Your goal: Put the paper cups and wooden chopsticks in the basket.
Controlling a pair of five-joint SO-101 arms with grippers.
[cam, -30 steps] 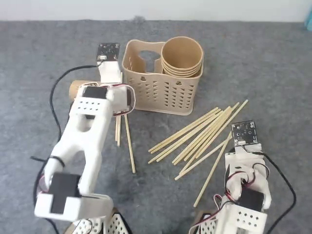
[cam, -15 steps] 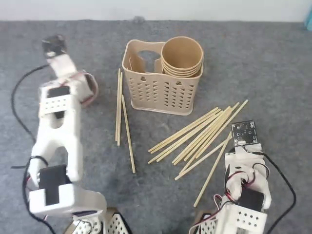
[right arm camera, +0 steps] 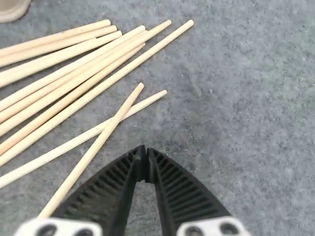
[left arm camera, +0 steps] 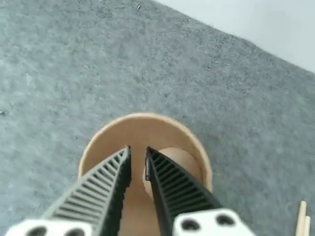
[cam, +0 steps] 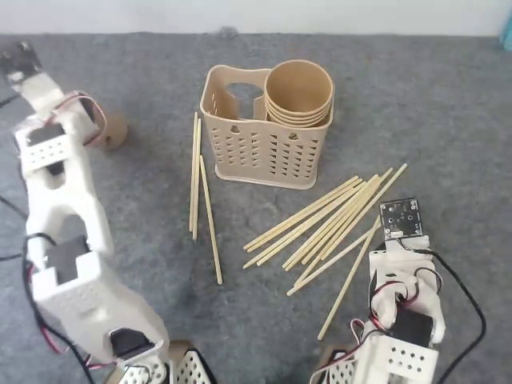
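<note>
Moving the left gripper, shut and empty, toward the paper cup at the upper left, away from the basket. Keeping the right gripper closed, empty, beside the lower-right chopsticks.

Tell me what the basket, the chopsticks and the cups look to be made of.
Basket: probably moulded plastic, matte beige, with even rows of slots in thin walls.
Chopsticks: bare pale wood, dull and without sheen, apparently unvarnished.
Cups: likely brown paper, matte, with thin walls and nested rims.
</note>
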